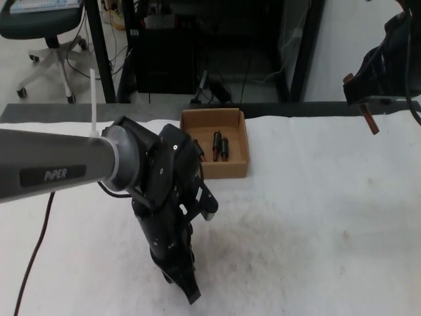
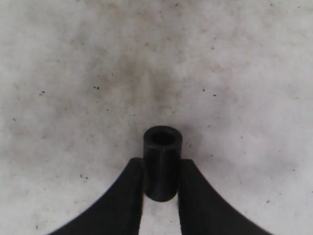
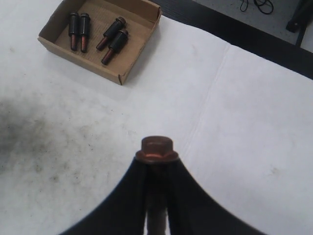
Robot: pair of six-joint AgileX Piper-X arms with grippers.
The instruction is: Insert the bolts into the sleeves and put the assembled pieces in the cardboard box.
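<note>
A black sleeve (image 2: 163, 147) stands upright just above the stained white cloth, and my left gripper (image 2: 161, 165) is shut on its sides. In the high view that gripper (image 1: 187, 286) points down near the bench's front edge. My right gripper (image 3: 157, 164) is shut on a copper bolt (image 3: 156, 148), held high at the far right of the bench (image 1: 371, 123). The cardboard box (image 1: 223, 170) sits at the back centre and holds several assembled pieces (image 1: 220, 146). The right wrist view shows the box (image 3: 80, 58) with the pieces (image 3: 113, 33) lying in it.
A white cloth (image 1: 316, 217) covers the bench, with a dark smudged patch (image 1: 263, 224) near the middle. A cable (image 1: 36, 250) trails off the left front. Behind the bench stand black frame legs (image 1: 99, 46) and an office chair (image 1: 46, 33).
</note>
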